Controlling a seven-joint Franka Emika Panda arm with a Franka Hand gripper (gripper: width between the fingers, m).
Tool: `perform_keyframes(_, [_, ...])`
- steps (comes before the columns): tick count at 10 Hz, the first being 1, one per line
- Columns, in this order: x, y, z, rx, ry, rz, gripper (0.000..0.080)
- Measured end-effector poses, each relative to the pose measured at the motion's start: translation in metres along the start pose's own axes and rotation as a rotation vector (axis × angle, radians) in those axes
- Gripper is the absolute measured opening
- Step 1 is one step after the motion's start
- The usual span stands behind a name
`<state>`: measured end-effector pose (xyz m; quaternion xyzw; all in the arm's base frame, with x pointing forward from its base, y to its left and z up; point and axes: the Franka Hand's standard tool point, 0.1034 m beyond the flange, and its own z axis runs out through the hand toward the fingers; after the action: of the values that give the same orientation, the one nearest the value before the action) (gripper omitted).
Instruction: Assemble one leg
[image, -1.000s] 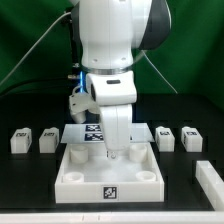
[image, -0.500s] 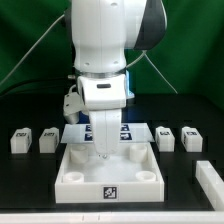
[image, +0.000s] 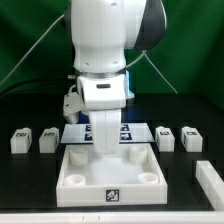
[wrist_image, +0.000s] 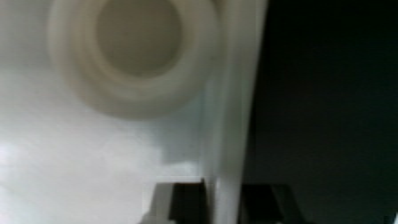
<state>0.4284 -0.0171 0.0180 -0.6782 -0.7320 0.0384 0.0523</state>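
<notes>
Four small white legs with marker tags stand on the black table: two at the exterior view's left and two at its right. The large white square panel with raised rim and round sockets lies in the middle. My gripper is down at the panel's far rim. In the wrist view, my gripper has its two dark fingers pressed on either side of the rim wall, with a round socket beside it. It holds no leg.
The marker board lies just behind the panel, partly hidden by my arm. Another white part lies at the exterior view's lower right. A green backdrop stands behind the table.
My arm has shifted toward the exterior view's left. It has held still for the last half second. The legs have not moved.
</notes>
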Motion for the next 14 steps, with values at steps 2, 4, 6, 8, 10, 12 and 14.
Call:
perform_keyframes(2, [0.000,0.000,0.000,0.000,0.000,0.000,0.0061])
perform_keyframes(4, [0.000,0.000,0.000,0.000,0.000,0.000,0.0061])
perform_keyframes(6, [0.000,0.000,0.000,0.000,0.000,0.000,0.0061])
perform_keyframes(8, [0.000,0.000,0.000,0.000,0.000,0.000,0.0061])
perform_keyframes(10, [0.010,0.010,-0.001,-0.012,0.005,0.013,0.0062])
perform_keyframes(12, [0.031,0.034,-0.004,-0.037,0.018,0.039,0.0062])
perform_keyframes(14, [0.051,0.051,-0.007,-0.050,0.028,0.053,0.0062])
